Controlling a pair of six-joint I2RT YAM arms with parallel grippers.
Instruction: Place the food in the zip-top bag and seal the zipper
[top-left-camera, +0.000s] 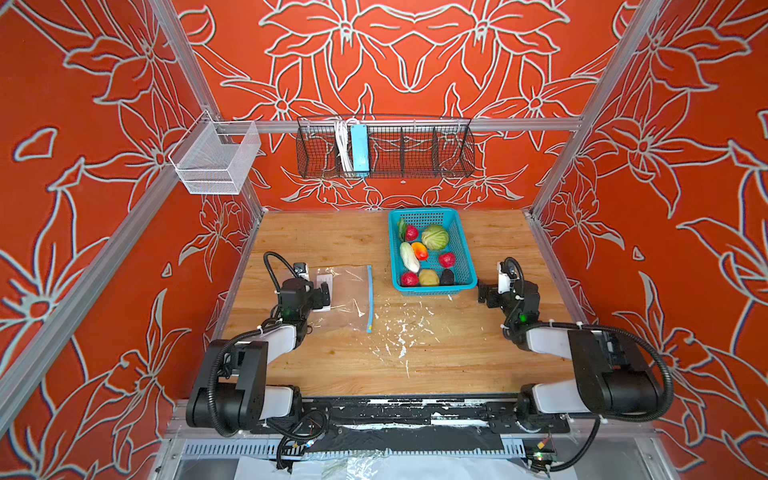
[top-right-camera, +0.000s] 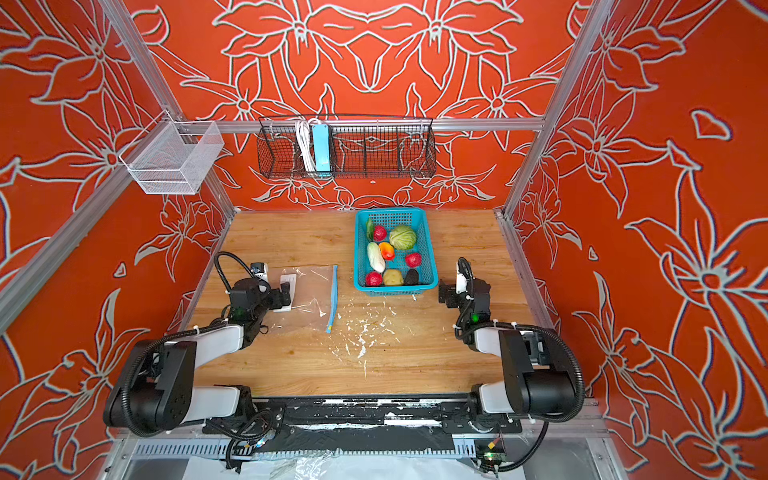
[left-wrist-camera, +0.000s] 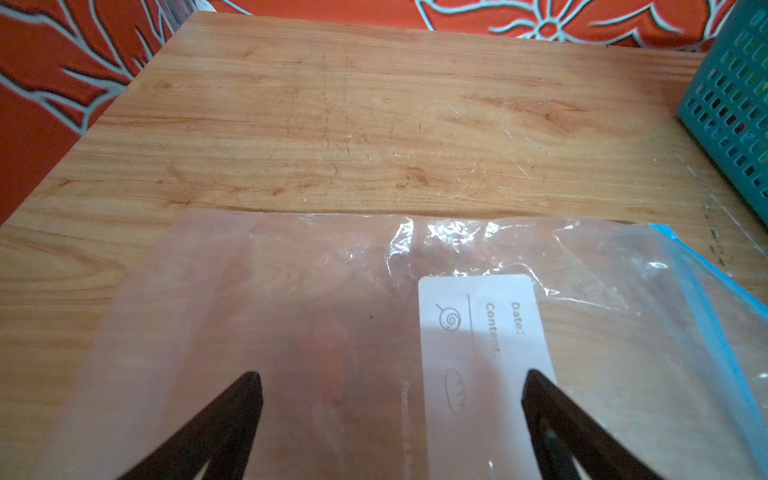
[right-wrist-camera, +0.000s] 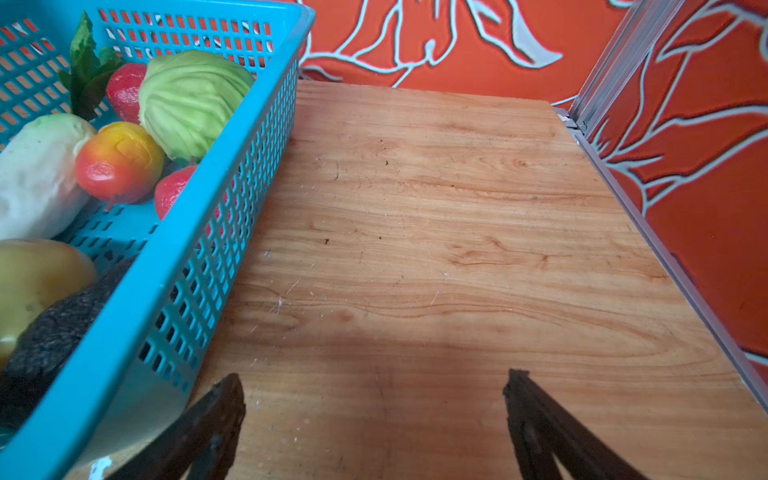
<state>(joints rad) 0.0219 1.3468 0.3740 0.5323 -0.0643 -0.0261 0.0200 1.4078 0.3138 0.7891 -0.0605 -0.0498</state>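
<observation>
A wooden surface (top-left-camera: 415, 361) is carrying a teal basket (top-left-camera: 433, 289) holding all the food (top-left-camera: 434, 237). The empty zip-top bag (top-left-camera: 349, 295) is lying flat just left of it. The left end effector (left-wrist-camera: 390, 376), over the bag, and the right end effector (right-wrist-camera: 374, 380), beside the basket, are both gaping, empty. The zipper (top-left-camera: 370, 299) is running near-to-far, facing the basket. Likely step 1 is beginning: parting that mouth.

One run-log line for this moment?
left gripper: open, over zip-top bag | right gripper: open, beside basket | food: all in basket | zip-top bag: flat, empty | zipper: state unclear
</observation>
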